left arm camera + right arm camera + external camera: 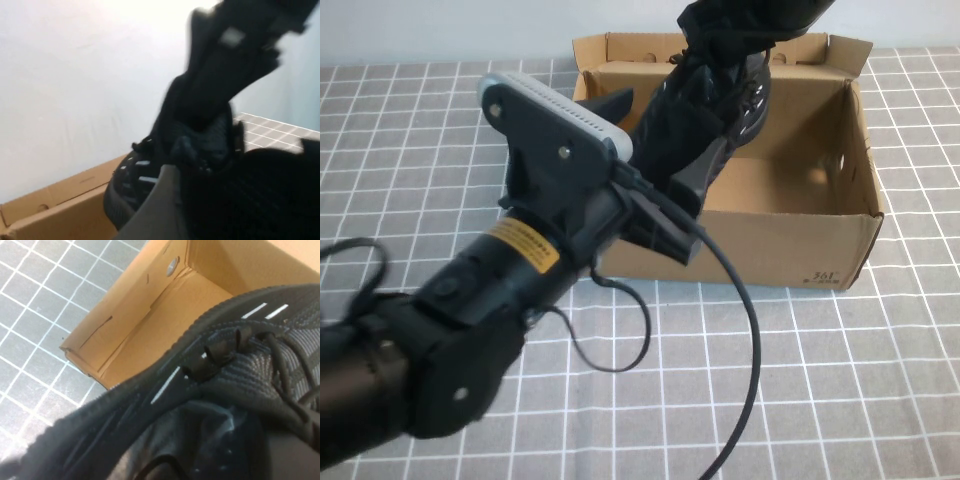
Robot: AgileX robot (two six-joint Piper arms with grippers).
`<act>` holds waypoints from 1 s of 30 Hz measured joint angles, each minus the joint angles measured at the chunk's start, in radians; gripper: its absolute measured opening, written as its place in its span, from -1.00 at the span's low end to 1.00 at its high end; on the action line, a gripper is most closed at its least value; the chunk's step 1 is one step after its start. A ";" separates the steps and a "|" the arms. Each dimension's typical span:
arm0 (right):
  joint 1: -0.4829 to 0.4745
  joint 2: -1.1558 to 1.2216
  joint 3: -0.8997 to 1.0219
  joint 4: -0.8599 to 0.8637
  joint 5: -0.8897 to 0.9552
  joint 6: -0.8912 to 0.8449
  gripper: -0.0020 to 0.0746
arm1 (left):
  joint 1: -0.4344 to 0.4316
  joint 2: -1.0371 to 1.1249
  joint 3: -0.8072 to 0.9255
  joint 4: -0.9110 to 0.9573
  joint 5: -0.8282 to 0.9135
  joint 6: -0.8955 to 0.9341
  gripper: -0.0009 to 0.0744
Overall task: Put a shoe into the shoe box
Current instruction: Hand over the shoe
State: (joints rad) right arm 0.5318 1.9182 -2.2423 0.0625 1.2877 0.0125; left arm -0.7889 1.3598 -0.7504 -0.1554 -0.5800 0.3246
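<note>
Hanging over the open shoe box (pixel 790 215) in the high view is a black shoe (pixel 715 110). It is dark all over, with a shiny side and black laces. The right claw (pixel 740 35) comes down from the top edge and holds the shoe from above, tight on its upper part. The left claw (pixel 665 175) reaches in from the left side, and its two fingers stand wide, one near the box's back corner and one against the shoe's lower side. The box is brown cardboard with its flaps up. Its floor looks bare under the shoe. It sits on a grey worktop (pixel 840 380) with white grid lines. A black cable (pixel 745 330) loops down from the left arm.

The left wrist view is blurry. It shows the shoe (pixel 200 135) from the side, held up above the brown box edge (pixel 60 210), with the right claw (pixel 240 45) as a dark shape on top of it. A white wall fills the back.

The right wrist view looks down at a slant. It shows the shoe (pixel 225 390) very close, with its knit top, black laces and small white lines along the side. Below it are the box's inside corner (pixel 165 310) and a small round hole in the wall. The high view shows such a hole too. Part of the right claw shows at the bottom edge.
</note>
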 joint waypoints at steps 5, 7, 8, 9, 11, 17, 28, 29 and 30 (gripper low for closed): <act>0.000 0.000 0.000 0.007 0.000 0.000 -0.96 | 0.001 0.079 0.000 -0.010 -0.128 0.013 0.80; 0.000 0.000 0.000 0.010 0.000 0.000 -0.96 | 0.001 0.101 0.000 -0.010 -0.145 0.013 0.80; 0.000 0.000 0.000 0.012 0.000 0.000 -0.96 | 0.001 0.108 0.000 -0.010 -0.153 0.015 0.80; 0.000 0.000 0.000 0.012 0.000 0.000 -0.96 | 0.001 0.116 0.000 -0.010 -0.158 0.015 0.80; 0.000 0.000 0.000 0.012 0.000 -0.004 -0.96 | 0.001 0.132 0.000 -0.010 -0.180 0.015 0.80; 0.000 0.000 0.000 0.017 -0.002 -0.023 -0.96 | 0.001 0.187 0.000 -0.003 -0.300 -0.109 0.80; -0.004 0.002 0.000 0.023 0.002 -0.021 -0.96 | 0.001 0.174 -0.004 0.023 -0.115 -0.136 0.80; -0.006 0.002 0.000 0.023 0.002 -0.019 -0.96 | 0.001 0.171 -0.012 0.015 -0.093 -0.119 0.80; -0.007 0.002 0.000 0.023 0.002 -0.012 -0.96 | 0.001 0.170 -0.024 0.002 -0.061 -0.094 0.80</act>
State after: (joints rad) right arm 0.5253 1.9201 -2.2423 0.0857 1.2899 0.0000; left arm -0.7874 1.5293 -0.7740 -0.1531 -0.6413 0.2305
